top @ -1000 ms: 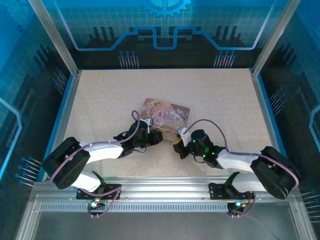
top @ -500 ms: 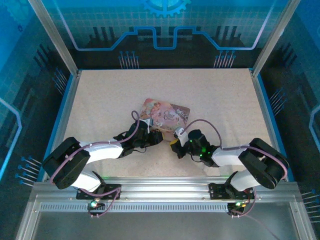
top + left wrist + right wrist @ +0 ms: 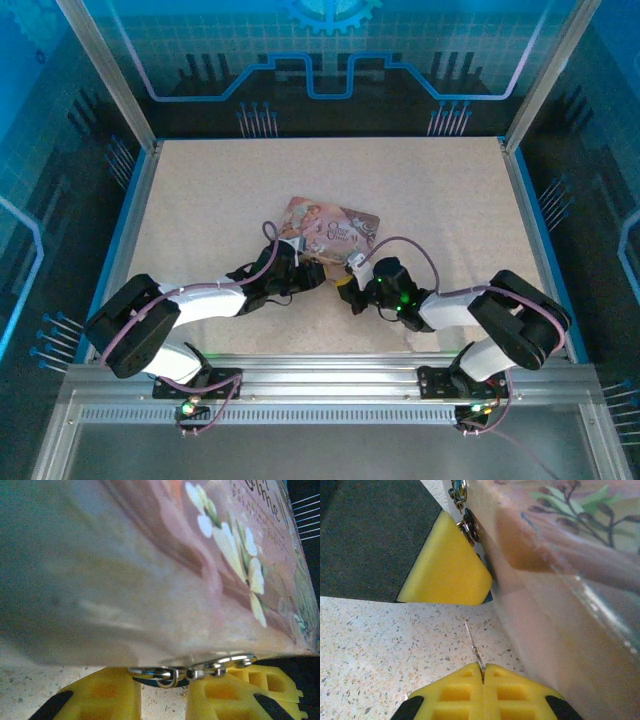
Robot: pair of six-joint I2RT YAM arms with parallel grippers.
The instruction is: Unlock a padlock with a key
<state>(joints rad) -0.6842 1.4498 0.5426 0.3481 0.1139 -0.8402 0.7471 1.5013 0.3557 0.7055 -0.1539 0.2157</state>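
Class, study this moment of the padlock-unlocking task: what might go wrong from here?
1. The key is a thin sliver pinched at its end by the right gripper; pushing may twist or loosen it.
2. The padlock, held by the left gripper, sits tight against the tin box, keyhole unseen; the key may strike the box instead.

Your right gripper (image 3: 347, 287) has slid left across the surface. The key (image 3: 473, 642) pinched in its jaws has travelled along, and the left gripper (image 3: 318, 272) now lies just ahead of those jaws. Your right arm's elbow (image 3: 520, 325) has folded in, up and toward its base.
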